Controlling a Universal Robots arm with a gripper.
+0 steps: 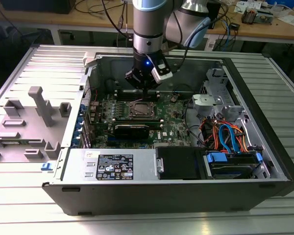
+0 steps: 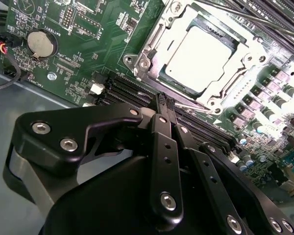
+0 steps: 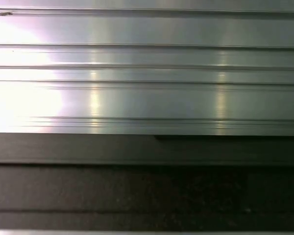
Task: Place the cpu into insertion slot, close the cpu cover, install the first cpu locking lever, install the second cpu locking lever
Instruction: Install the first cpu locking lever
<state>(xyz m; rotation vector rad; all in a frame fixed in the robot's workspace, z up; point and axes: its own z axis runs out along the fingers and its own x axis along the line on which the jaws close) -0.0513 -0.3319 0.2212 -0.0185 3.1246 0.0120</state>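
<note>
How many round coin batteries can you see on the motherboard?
1: the coin battery sits on the green motherboard, apart from the insertion slot. Others may be hidden behind the gripper.

1. The exterior view looks down from high and at some distance, taking in the whole open computer case (image 1: 186,186) lying on the ribbed metal counter (image 1: 29,215), with the arm reaching down over the green motherboard (image 1: 137,115).
2. The second wrist view sits just behind the pincer (image 2: 165,104), very near the board, and looks along its black links at the motherboard (image 2: 88,44) and the insertion slot (image 2: 201,58).
3. The first wrist view faces a ribbed metal surface (image 3: 147,68) at close range, with a dark band (image 3: 147,186) along one side.
4. The exterior view and the second wrist view share the insertion slot (image 1: 140,109) and the board around it.
</note>
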